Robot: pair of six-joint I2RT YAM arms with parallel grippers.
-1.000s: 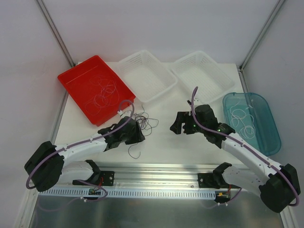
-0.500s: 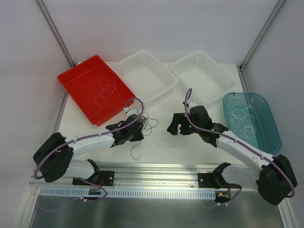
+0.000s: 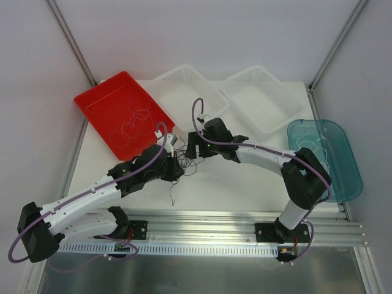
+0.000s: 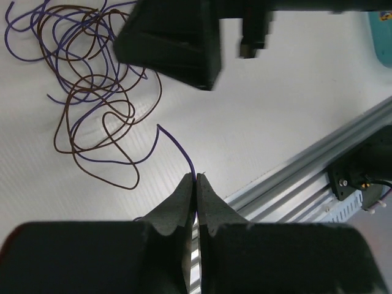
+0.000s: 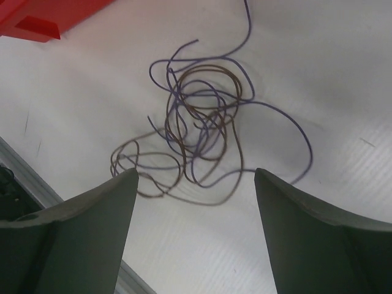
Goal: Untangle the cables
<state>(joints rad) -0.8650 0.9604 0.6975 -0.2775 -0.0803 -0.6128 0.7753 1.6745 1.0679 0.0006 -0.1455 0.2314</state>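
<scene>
A tangle of a purple cable (image 4: 177, 144) and a brown cable (image 4: 67, 131) lies on the white table, left of centre (image 3: 185, 162). My left gripper (image 4: 196, 179) is shut on the free end of the purple cable, just near of the tangle; it also shows in the top view (image 3: 177, 173). My right gripper (image 5: 196, 174) is open and empty, hovering over the tangle (image 5: 202, 122) with a finger on either side. In the top view the right gripper (image 3: 195, 147) is just beyond the tangle, close to the left gripper.
A red tray (image 3: 92, 101) with thin pale cables is at the back left, its corner near the tangle (image 5: 49, 15). Two white baskets (image 3: 205, 101) (image 3: 288, 107) stand at the back. A teal tray (image 3: 343, 177) with white cables is at the right. A metal rail (image 3: 208, 215) runs along the near edge.
My right arm has swung left across the table, from the middle right to over the tangle. My left arm has risen and its gripper has closed at the tangle.
</scene>
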